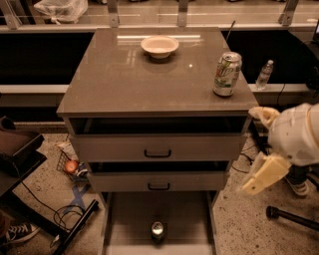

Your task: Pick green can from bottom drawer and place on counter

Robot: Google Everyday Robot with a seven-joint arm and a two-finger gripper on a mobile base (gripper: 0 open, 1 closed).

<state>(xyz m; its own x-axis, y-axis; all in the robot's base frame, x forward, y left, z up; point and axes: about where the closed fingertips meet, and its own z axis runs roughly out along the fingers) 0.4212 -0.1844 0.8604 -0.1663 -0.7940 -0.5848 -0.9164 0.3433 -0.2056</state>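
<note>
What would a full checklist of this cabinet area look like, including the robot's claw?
Surface: counter, glossy, carrying a bowl at the back and a soda can near the right edge.
Job's things: green can upright on the floor of the pulled-out bottom drawer, untouched.
Clutter: upper drawers both slightly ajar.
Grippers: claw right of the cabinet, level with the upper drawers, open, holding nothing.
Cables: black cables on the floor at left.
Surroundings: water bottle on the ledge behind, plastic bag at back left, sneaker at bottom left.
</note>
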